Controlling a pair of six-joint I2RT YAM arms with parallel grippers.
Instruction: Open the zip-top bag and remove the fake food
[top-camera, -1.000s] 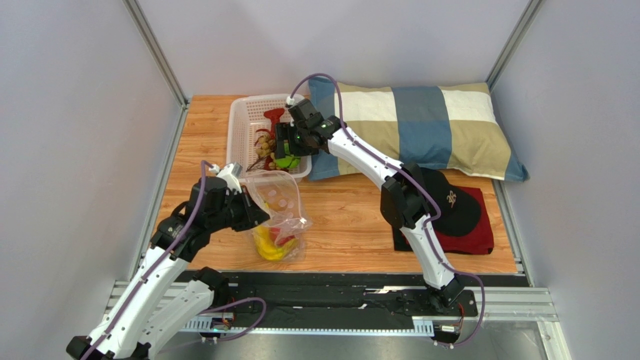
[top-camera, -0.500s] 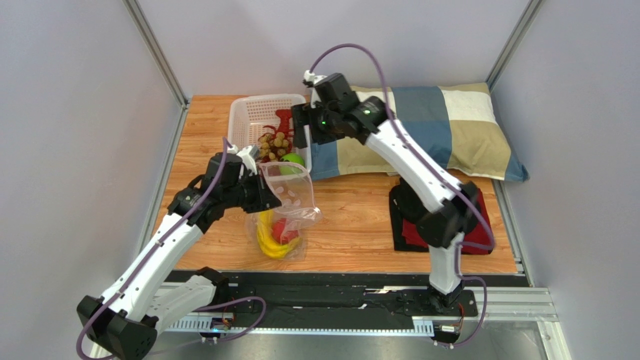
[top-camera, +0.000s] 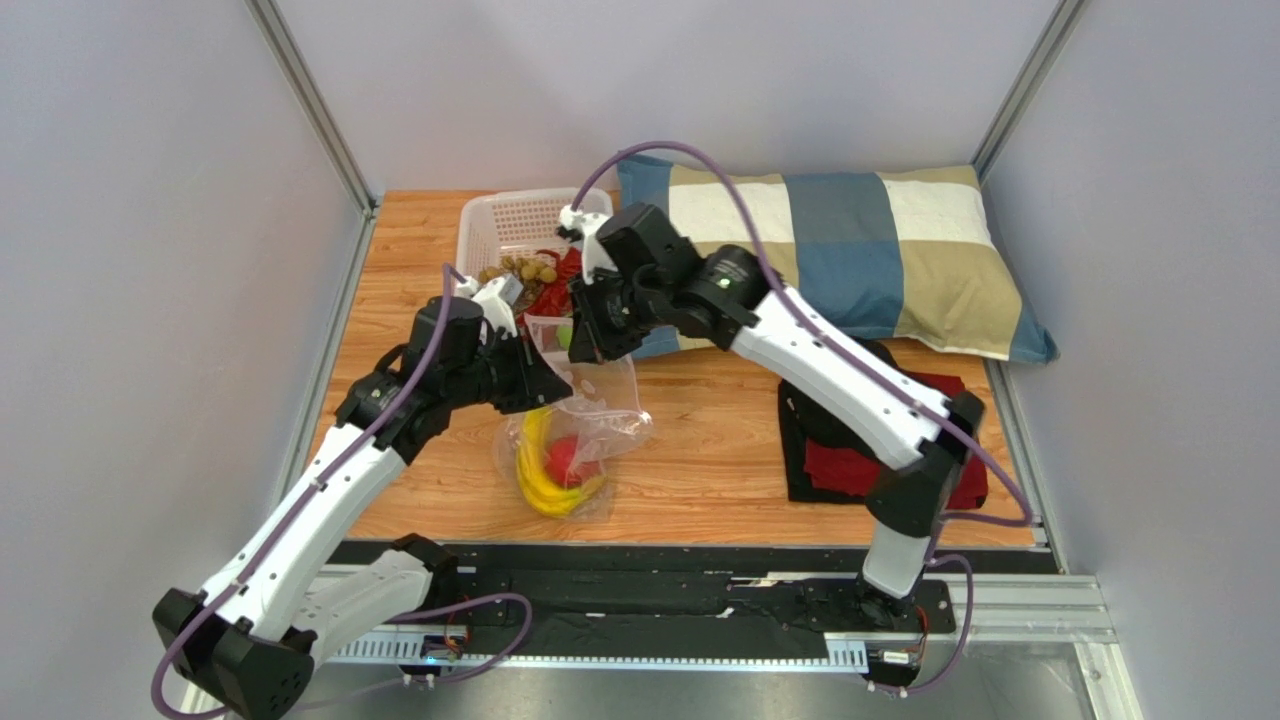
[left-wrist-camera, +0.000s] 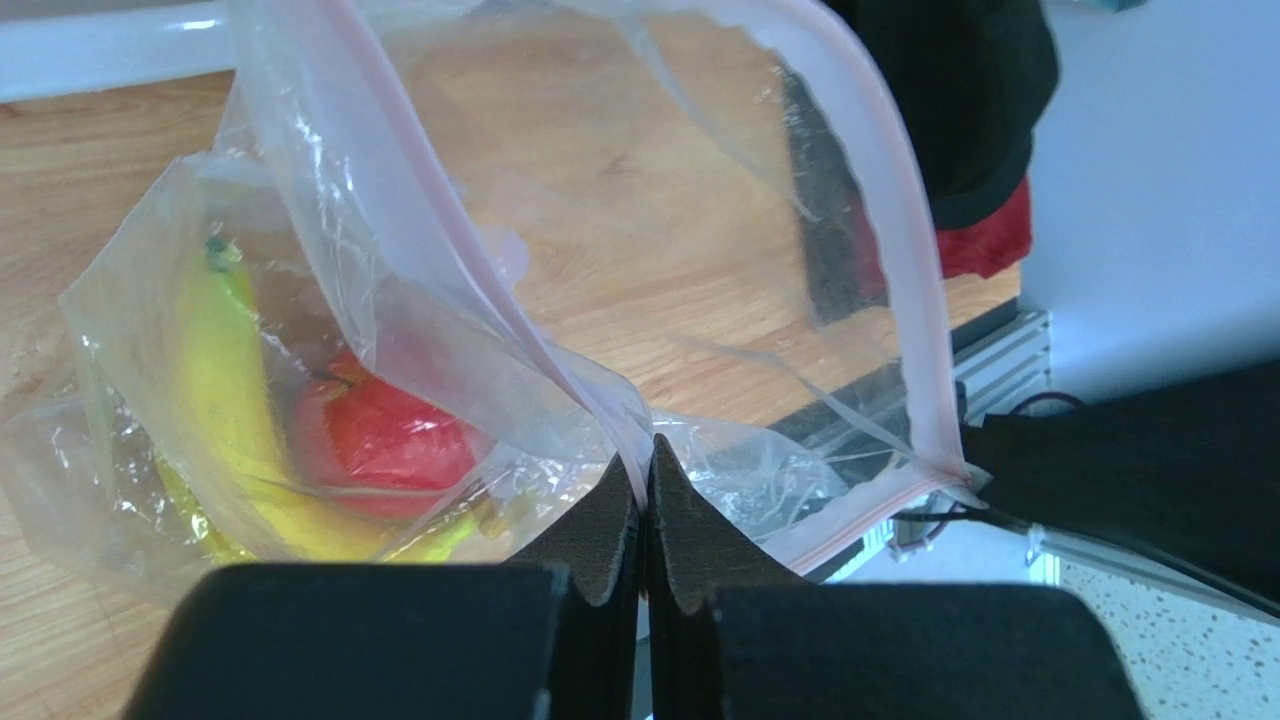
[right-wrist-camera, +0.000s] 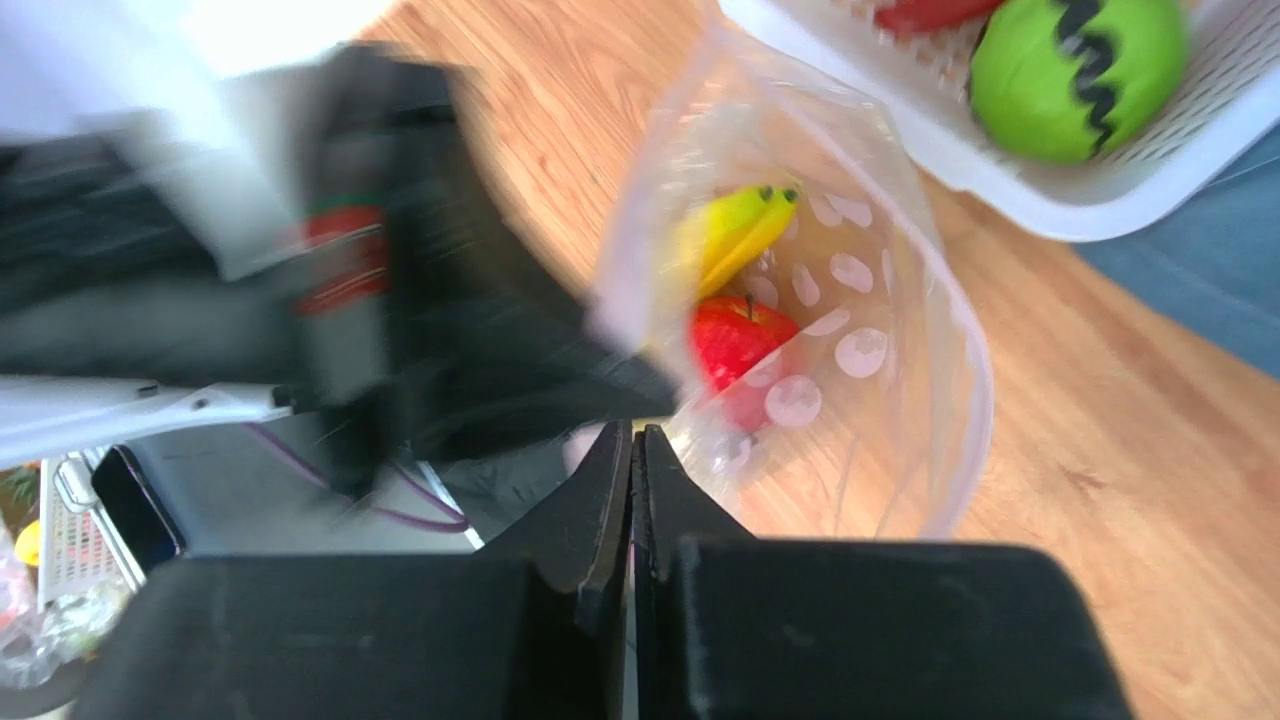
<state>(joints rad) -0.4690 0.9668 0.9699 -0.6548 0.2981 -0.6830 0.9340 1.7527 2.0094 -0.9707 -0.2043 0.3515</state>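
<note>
The zip-top bag (top-camera: 589, 428) stands open on the wooden table, with my left gripper (top-camera: 544, 386) shut on its pink zip strip (left-wrist-camera: 451, 240) at the near rim. Inside the zip-top bag (left-wrist-camera: 181, 300) lie a yellow banana bunch (left-wrist-camera: 226, 390) and a red round fruit (left-wrist-camera: 394, 444). My right gripper (top-camera: 580, 341) hangs just above the bag mouth, shut and holding nothing. Its wrist view looks down into the bag (right-wrist-camera: 902, 405) at the banana (right-wrist-camera: 736, 225) and red fruit (right-wrist-camera: 733, 339). More fake food lies in the white basket (top-camera: 496, 225): a green striped ball (right-wrist-camera: 1079, 68), a brown grape cluster (top-camera: 508, 273) and a red chilli (top-camera: 559, 278).
A checked pillow (top-camera: 857, 248) lies at the back right beside the basket. A black cap (top-camera: 909, 413) rests on a red cloth (top-camera: 962, 483) at the right. Grey walls close in both sides, and a black rail (top-camera: 676, 593) runs along the near edge.
My right arm swung from above the basket up and over to the bag mouth, and its gripper went from open to shut. The left gripper kept its hold on the bag rim.
</note>
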